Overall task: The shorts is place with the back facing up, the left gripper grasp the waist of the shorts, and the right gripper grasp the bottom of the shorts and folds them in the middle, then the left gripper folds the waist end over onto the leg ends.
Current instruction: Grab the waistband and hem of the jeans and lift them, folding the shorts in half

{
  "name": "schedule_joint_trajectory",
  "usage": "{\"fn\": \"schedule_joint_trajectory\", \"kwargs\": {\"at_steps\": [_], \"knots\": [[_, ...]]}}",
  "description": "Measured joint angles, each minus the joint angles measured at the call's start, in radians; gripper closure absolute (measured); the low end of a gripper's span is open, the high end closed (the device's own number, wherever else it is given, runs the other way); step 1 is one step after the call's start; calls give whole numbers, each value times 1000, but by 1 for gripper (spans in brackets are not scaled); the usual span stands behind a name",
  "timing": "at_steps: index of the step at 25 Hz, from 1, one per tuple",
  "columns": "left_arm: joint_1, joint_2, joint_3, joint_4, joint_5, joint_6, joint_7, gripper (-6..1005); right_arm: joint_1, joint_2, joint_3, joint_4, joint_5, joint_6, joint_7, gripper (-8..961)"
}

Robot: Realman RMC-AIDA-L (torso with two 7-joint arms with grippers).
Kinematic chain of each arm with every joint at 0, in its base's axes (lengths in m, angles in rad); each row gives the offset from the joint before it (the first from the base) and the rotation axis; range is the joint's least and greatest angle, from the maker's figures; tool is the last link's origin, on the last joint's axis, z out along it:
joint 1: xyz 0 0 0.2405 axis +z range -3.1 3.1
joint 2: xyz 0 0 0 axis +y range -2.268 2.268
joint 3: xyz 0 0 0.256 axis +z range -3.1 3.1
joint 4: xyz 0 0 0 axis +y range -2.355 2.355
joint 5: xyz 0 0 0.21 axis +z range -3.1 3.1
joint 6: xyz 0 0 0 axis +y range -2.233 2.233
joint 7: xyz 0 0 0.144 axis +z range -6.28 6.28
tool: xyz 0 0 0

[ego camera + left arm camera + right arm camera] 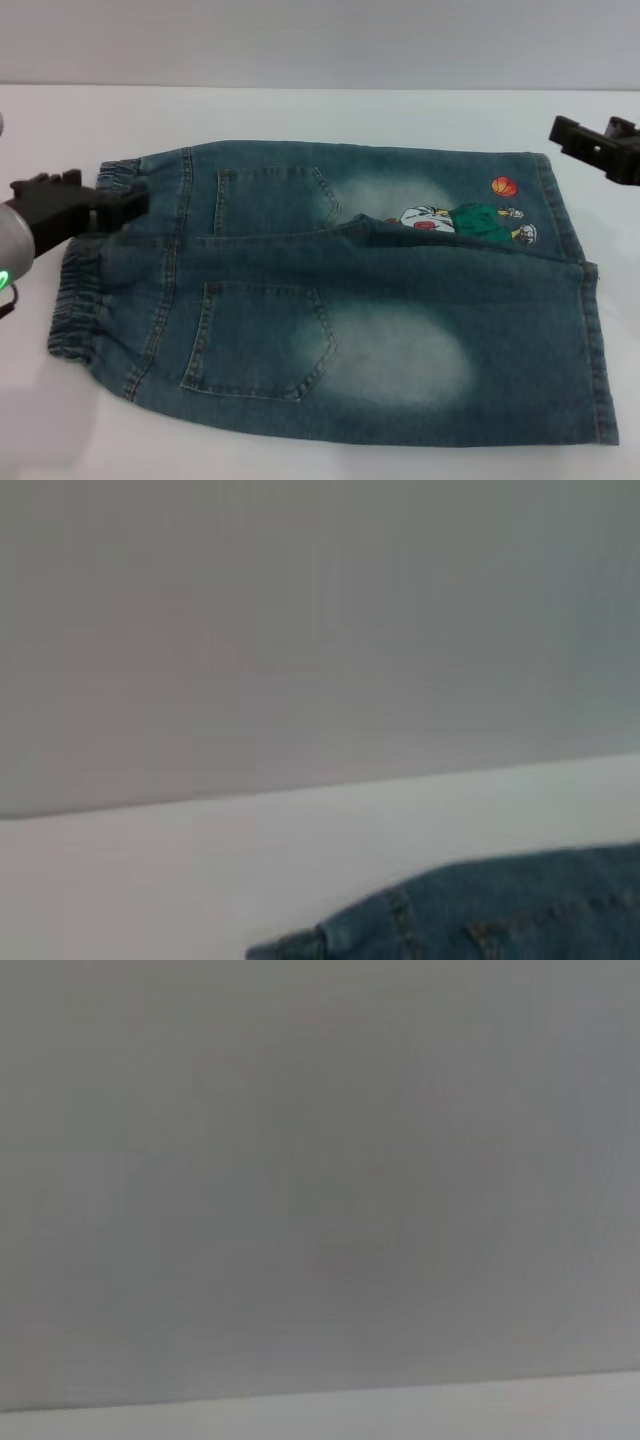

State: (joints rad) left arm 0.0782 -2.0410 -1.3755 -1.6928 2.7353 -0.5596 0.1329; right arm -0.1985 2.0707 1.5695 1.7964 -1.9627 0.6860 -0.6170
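Denim shorts flat, cartoon basketball print near one hem, wordless.

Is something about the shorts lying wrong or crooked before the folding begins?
Mostly fine: the shorts lie flat, back pockets up. One oddity: the near leg's inner edge lies over the far leg, covering part of the cartoon print. The left gripper is at the waist; the right gripper hangs clear.

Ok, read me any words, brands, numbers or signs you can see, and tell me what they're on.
No readable text in any view.
The shorts carry only a cartoon print with a basketball near one hem: a picture, no letters or numbers legible.
No label shows on either gripper.
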Motion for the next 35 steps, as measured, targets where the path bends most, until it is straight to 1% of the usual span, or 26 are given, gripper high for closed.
{"fn": "schedule_joint_trajectory", "kwargs": {"at_steps": [2, 3, 4, 7, 8, 9, 10, 11, 12, 13, 16, 18, 24, 28, 32, 35], "knots": [[0, 0, 0, 0, 0, 0, 0, 227, -16, 3, 30, 20, 1, 44, 7, 222], [0, -13, -38, -32, -2, -104, 32, 228, -26, 3, 43, 27, 1, 65, 16, 222], [-1, -12, -56, -54, -2, -158, 35, 228, -37, 3, 60, 33, 1, 86, 30, 222], [-1, -12, -69, -69, -2, -195, 35, 228, -62, 4, 106, 43, 0, 149, 83, 222], [4, -12, -98, -111, -1, -278, 37, 228, -69, 4, 119, 44, -2, 172, 105, 222], [4, -12, -98, -111, -1, -278, 37, 228, -73, 4, 128, 42, -2, 191, 127, 222], [8, -13, -116, -137, 2, -334, 37, 229, -76, 5, 139, 39, -4, 212, 149, 222], [8, -13, -116, -137, 2, -334, 37, 229, -77, 5, 153, 33, -6, 238, 178, 221], [4, -14, -141, -162, 4, -427, 37, 229, -75, 5, 170, 26, -7, 273, 205, 221], [3, -14, -148, -165, 4, -450, 37, 229, -70, 4, 190, 20, -10, 312, 228, 221], [2, -15, -161, -168, 4, -496, 35, 229, -54, 3, 243, 16, -41, 422, 262, 221], [2, -15, -163, -168, 4, -514, 32, 230, -56, 5, 256, 16, -56, 446, 266, 222], [-6, -16, -158, -164, 7, -557, 32, 230, -60, 5, 257, 1, -63, 465, 257, 222], [-17, -17, -160, -163, 39, -610, 21, 231, -55, 3, 253, 0, -72, 494, 231, 221], [-43, -18, -165, -137, 84, -660, 2, 231, -53, 4, 252, 7, -83, 496, 224, 221], [-66, -18, -166, -106, 90, -679, 1, 232, -43, 4, 251, 6, -84, 496, 225, 221]]}}
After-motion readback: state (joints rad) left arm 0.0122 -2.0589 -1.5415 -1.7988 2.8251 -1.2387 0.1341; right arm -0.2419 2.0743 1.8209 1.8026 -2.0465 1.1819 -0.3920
